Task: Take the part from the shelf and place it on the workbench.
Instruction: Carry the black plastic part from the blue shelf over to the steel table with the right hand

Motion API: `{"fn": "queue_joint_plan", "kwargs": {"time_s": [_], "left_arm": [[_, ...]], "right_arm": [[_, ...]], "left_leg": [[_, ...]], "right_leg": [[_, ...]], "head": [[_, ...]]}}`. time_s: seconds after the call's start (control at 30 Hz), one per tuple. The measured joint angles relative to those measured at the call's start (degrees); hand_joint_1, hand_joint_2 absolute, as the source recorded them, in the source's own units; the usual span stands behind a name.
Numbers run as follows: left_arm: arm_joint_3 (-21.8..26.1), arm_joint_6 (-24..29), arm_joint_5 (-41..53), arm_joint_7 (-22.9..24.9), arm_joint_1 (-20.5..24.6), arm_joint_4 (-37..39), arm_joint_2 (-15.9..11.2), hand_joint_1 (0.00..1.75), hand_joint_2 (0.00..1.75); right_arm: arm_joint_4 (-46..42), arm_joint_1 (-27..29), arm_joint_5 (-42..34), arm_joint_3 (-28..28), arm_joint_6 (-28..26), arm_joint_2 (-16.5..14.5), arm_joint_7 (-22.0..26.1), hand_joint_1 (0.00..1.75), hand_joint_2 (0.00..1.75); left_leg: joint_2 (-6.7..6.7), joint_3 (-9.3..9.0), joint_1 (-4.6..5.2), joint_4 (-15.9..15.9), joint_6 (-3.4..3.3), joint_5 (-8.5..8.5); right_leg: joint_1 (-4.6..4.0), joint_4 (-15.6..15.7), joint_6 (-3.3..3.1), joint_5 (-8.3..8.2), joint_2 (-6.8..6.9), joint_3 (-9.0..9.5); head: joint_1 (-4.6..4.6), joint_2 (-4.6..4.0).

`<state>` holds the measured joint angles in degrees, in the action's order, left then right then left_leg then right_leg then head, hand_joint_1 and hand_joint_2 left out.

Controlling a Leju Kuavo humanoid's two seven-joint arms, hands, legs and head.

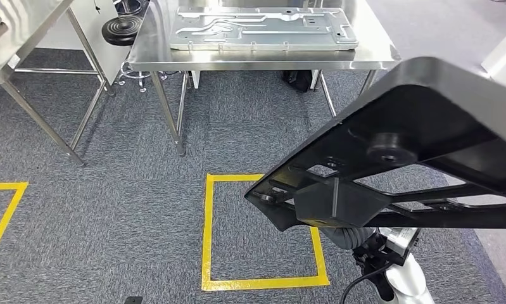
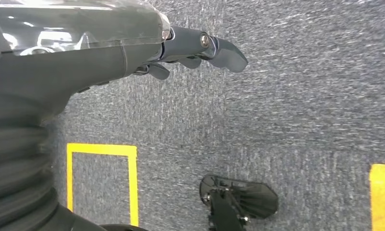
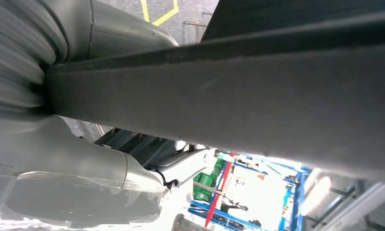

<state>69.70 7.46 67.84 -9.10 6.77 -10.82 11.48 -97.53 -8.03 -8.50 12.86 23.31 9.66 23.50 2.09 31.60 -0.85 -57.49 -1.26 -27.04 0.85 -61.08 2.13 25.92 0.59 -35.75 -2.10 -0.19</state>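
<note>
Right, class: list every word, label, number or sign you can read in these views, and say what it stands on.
None can be read.
Black part: no lettering shows.
Metal plate on the workbench: no print shows.
Yellow tape square on the carpet: a bare outline, no text.

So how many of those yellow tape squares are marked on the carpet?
2 in the head view: one full yellow square on the carpet before the steel workbench, partly behind the carried black part, and the corner of another at the left edge. More may lie outside the frame.
</note>
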Motion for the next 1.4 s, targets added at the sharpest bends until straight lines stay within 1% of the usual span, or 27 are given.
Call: {"fn": "queue_joint_plan", "kwargs": {"time_s": [0.03, 0.07, 0.17, 0.2, 0.23, 0.3, 0.33, 0.37, 0.4, 0.43, 0.47, 0.53, 0.57, 0.7, 0.77, 0.83, 0.87, 0.9, 0.93, 1.0, 1.07, 1.17, 1.23, 1.27, 1.33, 1.37, 1.4], "left_arm": [[0.00, -0.02, 0.00, -0.01, 0.08, 0.00, 0.01, 0.00, 1.75], [0.00, -0.04, 0.00, -0.01, 0.13, 0.00, 0.01, 0.00, 1.75], [0.00, -0.11, 0.02, -0.06, 0.17, 0.00, 0.03, 0.00, 1.75], [0.00, -0.11, 0.02, -0.10, 0.19, 0.00, 0.03, 0.00, 1.75], [0.00, -0.11, 0.02, -0.16, 0.18, 0.00, 0.02, 0.00, 1.75], [0.00, -0.11, 0.03, -0.30, 0.08, 0.00, 0.00, 0.00, 1.75], [0.00, -0.11, 0.03, -0.38, -0.02, 0.00, -0.01, 0.00, 1.75], [0.00, -0.12, 0.04, -0.46, -0.12, 0.00, -0.02, 0.00, 1.75], [0.00, -0.13, 0.06, -0.55, -0.19, 0.00, -0.03, 0.00, 1.75], [0.00, -0.15, 0.10, -0.62, -0.21, 0.00, -0.04, 0.00, 1.75], [0.00, -0.16, 0.14, -0.67, -0.21, 0.00, -0.05, 0.00, 1.75], [-0.01, -0.19, 0.20, -0.74, -0.13, 0.00, -0.10, 0.00, 1.75], [-0.02, -0.20, 0.20, -0.77, -0.10, 0.00, -0.13, 0.00, 1.75], [0.02, -0.21, -0.02, -1.05, -0.19, 0.00, -0.18, 0.00, 1.75], [0.05, -0.20, -0.31, -1.26, -0.26, 0.00, -0.23, 0.00, 1.75], [0.07, -0.20, -0.60, -1.35, -0.42, 0.00, -0.25, 0.00, 1.75], [0.09, -0.20, -0.75, -1.35, -0.53, 0.00, -0.24, 0.00, 1.75], [0.12, -0.18, -0.89, -1.35, -0.62, 0.00, -0.24, 0.00, 1.75], [0.17, -0.16, -1.02, -1.35, -0.68, 0.00, -0.23, 0.00, 1.75], [0.29, -0.10, -1.12, -1.37, -0.70, 0.00, -0.23, 0.00, 1.75], [0.38, -0.08, -1.07, -1.45, -0.68, 0.00, -0.24, 0.00, 1.75], [0.42, -0.07, -0.74, -1.61, -0.71, 0.00, -0.24, 0.00, 1.75], [0.41, -0.09, -0.28, -1.67, -0.72, 0.00, -0.24, 0.00, 1.75], [0.40, -0.10, -0.03, -1.69, -0.71, 0.00, -0.25, 0.00, 1.75], [0.34, -0.12, 0.53, -1.66, -0.75, 0.00, -0.25, 0.00, 1.75], [0.28, -0.14, 0.77, -1.61, -0.79, 0.00, -0.25, 0.00, 1.75], [0.17, -0.15, 1.00, -1.54, -0.82, 0.00, -0.25, 0.00, 1.75]], "right_arm": [[-0.02, -0.01, 0.03, 0.01, -0.08, -0.01, 0.03, 1.55, 1.75], [-0.04, 0.00, 0.06, 0.02, -0.19, -0.02, 0.08, 1.55, 1.75], [-0.13, 0.10, 0.19, 0.03, -0.59, 0.04, 0.19, 1.55, 1.75], [-0.15, 0.09, 0.23, 0.03, -0.68, 0.08, 0.23, 1.55, 1.75], [-0.17, 0.09, 0.25, 0.03, -0.73, 0.11, 0.28, 1.55, 1.75], [-0.16, 0.14, 0.31, 0.04, -0.75, 0.10, 0.35, 1.55, 1.75], [-0.15, 0.23, 0.34, 0.04, -0.75, 0.09, 0.36, 1.55, 1.75], [-0.15, 0.32, 0.39, 0.04, -0.75, 0.09, 0.36, 1.55, 1.75], [-0.15, 0.37, 0.45, 0.04, -0.75, 0.09, 0.36, 1.55, 1.75], [-0.15, 0.39, 0.49, 0.04, -0.75, 0.09, 0.36, 1.55, 1.75], [-0.15, 0.40, 0.52, 0.04, -0.75, 0.09, 0.37, 1.55, 1.75], [-0.15, 0.40, 0.55, 0.04, -0.80, 0.09, 0.40, 1.55, 1.75], [-0.15, 0.41, 0.58, 0.04, -0.83, 0.09, 0.42, 1.55, 1.75], [-0.20, 0.56, 0.95, 0.04, -0.86, 0.09, 0.46, 1.55, 1.75], [-0.19, 0.67, 1.03, 0.07, -0.85, 0.09, 0.50, 1.55, 1.75], [0.02, 0.80, 1.04, 0.16, -0.73, 0.09, 0.59, 1.55, 1.75], [0.22, 0.88, 1.02, 0.22, -0.61, 0.11, 0.70, 1.55, 1.75], [0.45, 0.91, 0.98, 0.27, -0.46, 0.14, 0.89, 1.55, 1.75], [0.69, 0.90, 0.92, 0.31, -0.27, 0.20, 1.14, 1.55, 1.75], [1.06, 0.62, 0.75, 0.33, 0.09, 0.37, 1.63, 1.55, 1.75], [1.34, 0.33, 0.48, 0.36, 0.21, 0.50, 2.07, 1.55, 1.75], [1.55, 0.50, 0.08, 0.39, -0.14, 0.86, 2.68, 1.55, 1.75], [1.54, 1.01, 0.01, 0.39, -0.66, 1.25, 3.06, 1.55, 1.75], [1.43, 1.44, 0.00, 0.38, -0.96, 1.40, 3.28, 1.55, 1.75], [1.08, 2.69, -0.02, 0.34, -1.50, 1.70, 3.65, 1.55, 1.75], [0.90, 3.39, -0.01, 0.31, -1.72, 1.90, 3.76, 1.55, 1.75], [0.71, 4.08, 0.03, 0.27, -1.91, 2.10, 3.84, 1.55, 1.75]], "left_leg": [[0.09, -0.09, 0.07, -0.01, 0.27, -0.12], [0.15, -0.13, 0.12, -0.01, 0.58, -0.22], [0.14, -0.27, 0.07, -0.13, 1.61, -0.61], [-0.18, 0.06, 0.03, -1.11, 1.88, -1.31], [-0.65, 1.04, 0.01, -3.40, 2.10, -2.66], [-1.45, 4.75, -0.06, -11.07, 2.39, -6.26], [-1.58, 6.72, -0.07, -14.73, 2.50, -7.46], [-1.60, 7.96, -0.07, -16.65, 2.55, -7.56], [-1.60, 8.09, -0.07, -16.23, 2.51, -6.45], [-1.62, 7.04, -0.07, -13.42, 2.39, -4.36], [-1.71, 5.28, -0.05, -9.18, 2.16, -2.06], [-1.98, 2.33, 0.16, -2.49, 1.54, 0.54], [-2.10, 1.75, 0.27, -1.14, 1.22, 0.74], [-2.01, 1.38, 0.26, -0.29, -0.10, 1.00], [-1.86, 1.16, 0.08, 0.13, -0.55, 1.22], [-1.74, 1.20, 0.11, 0.12, -0.66, 1.15], [-1.69, 1.20, 0.12, 0.09, -0.67, 1.11], [-1.67, 1.18, 0.12, 0.07, -0.64, 1.06], [-1.67, 1.10, 0.10, 0.04, -0.56, 1.00], [-1.68, 0.85, 0.11, -0.02, -0.24, 0.78], [-1.67, 0.73, 0.29, -0.10, 0.32, 0.54], [-1.56, 0.64, 0.33, 0.00, 1.34, 0.34], [-1.55, 1.26, 0.19, -1.85, 1.90, -1.00], [-1.57, 2.42, 0.15, -4.55, 2.08, -2.58], [-1.63, 6.05, 0.12, -12.45, 2.21, -6.34], [-1.63, 7.69, 0.12, -15.69, 2.23, -7.38], [-1.63, 8.48, 0.12, -17.03, 2.17, -7.29]], "right_leg": [[-0.22, 2.67, -0.34, -0.70, 0.21, 1.39], [-0.44, 3.81, -0.64, -0.75, 0.34, 1.94], [-0.46, 4.22, -1.60, -0.72, -0.07, 2.10], [-0.32, 4.48, -1.96, -0.82, -0.19, 2.32], [-0.18, 4.72, -2.29, -0.89, -0.30, 2.56], [-0.25, 4.73, -2.71, -0.77, -0.53, 2.77], [-0.33, 4.65, -2.83, -0.67, -0.72, 2.81], [-0.41, 4.55, -2.89, -0.55, -0.92, 2.85], [-0.46, 4.40, -2.89, -0.40, -1.16, 2.91], [-0.49, 4.22, -2.83, -0.21, -1.39, 3.01], [-0.51, 4.02, -2.72, 0.03, -1.57, 3.13], [-0.67, 3.63, -2.29, 0.42, -1.85, 3.17], [-0.70, 3.53, -2.00, 0.52, -1.92, 3.11], [-0.55, 2.74, -0.65, 1.24, -1.72, 2.80], [-0.32, -2.20, -0.02, 4.09, -1.30, 0.51], [-0.10, -9.83, 0.46, 7.42, -1.15, -3.37], [0.02, -12.51, 0.63, 8.06, -1.10, -4.84], [0.12, -13.04, 0.72, 7.55, -1.03, -5.29], [0.22, -11.45, 0.74, 6.07, -0.94, -4.68], [0.37, -3.16, 0.56, 1.94, -0.55, -0.77], [0.12, 2.73, -0.07, -0.04, -0.25, 1.97], [-0.28, 3.66, -1.25, -0.05, -0.47, 2.31], [-0.17, 4.05, -2.03, -0.14, -0.54, 2.65], [-0.09, 4.23, -2.36, -0.17, -0.55, 2.83], [-0.26, 4.24, -2.78, -0.02, -0.55, 2.96], [-0.38, 4.19, -2.89, 0.06, -0.59, 2.99], [-0.49, 4.14, -2.97, 0.14, -0.68, 3.05]], "head": [[0.00, 0.01], [0.00, 0.01], [0.01, 0.01], [0.02, 0.01], [0.02, 0.01], [0.02, 0.02], [0.02, 0.02], [0.02, 0.02], [0.02, 0.01], [0.02, 0.01], [0.02, 0.01], [0.02, 0.02], [0.02, 0.01], [0.01, 0.02], [0.00, 0.01], [0.01, 0.01], [0.02, 0.01], [0.02, 0.01], [0.01, 0.02], [0.00, 0.01], [0.01, 0.01], [0.02, 0.01], [0.02, 0.01], [0.02, 0.01], [0.02, 0.01], [0.02, 0.01], [0.02, 0.00]]}}
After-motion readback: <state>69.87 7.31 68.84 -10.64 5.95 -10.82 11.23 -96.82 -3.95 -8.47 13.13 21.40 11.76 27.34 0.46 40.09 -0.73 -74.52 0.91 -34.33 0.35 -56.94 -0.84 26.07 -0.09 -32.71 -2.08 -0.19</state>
